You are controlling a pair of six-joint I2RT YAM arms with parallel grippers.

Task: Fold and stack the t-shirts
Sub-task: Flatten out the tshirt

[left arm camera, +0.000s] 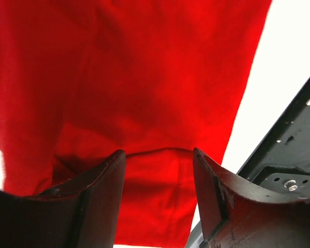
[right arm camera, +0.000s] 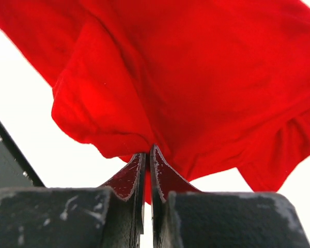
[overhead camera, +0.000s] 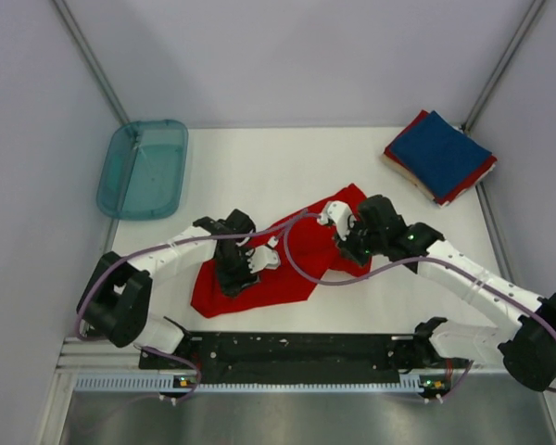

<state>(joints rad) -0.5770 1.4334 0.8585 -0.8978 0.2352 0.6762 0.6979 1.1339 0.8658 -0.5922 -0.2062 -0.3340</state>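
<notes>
A folded stack (overhead camera: 442,158) sits at the far right corner of the worktop (overhead camera: 259,167), a navy t-shirt (overhead camera: 437,148) on top with red cloth showing at the edges beneath it, so part of the job looks done. One red t-shirt (overhead camera: 269,283) lies loose and rumpled in the middle of the worktop, nearer the arms, not yet folded and well apart from the stack. The right hand (right arm camera: 147,150) is closed tight, its fingers pinching an edge of this red t-shirt at the far right side. The left hand (left arm camera: 157,154) stands over the shirt's near left part with its jaws partly apart, a hem running between the fingers; it does not appear to grip anything. A teal tray (overhead camera: 148,176) rests at the far left. By my judgement, this shirt needs flattening, folding and carrying onto the stack.
</notes>
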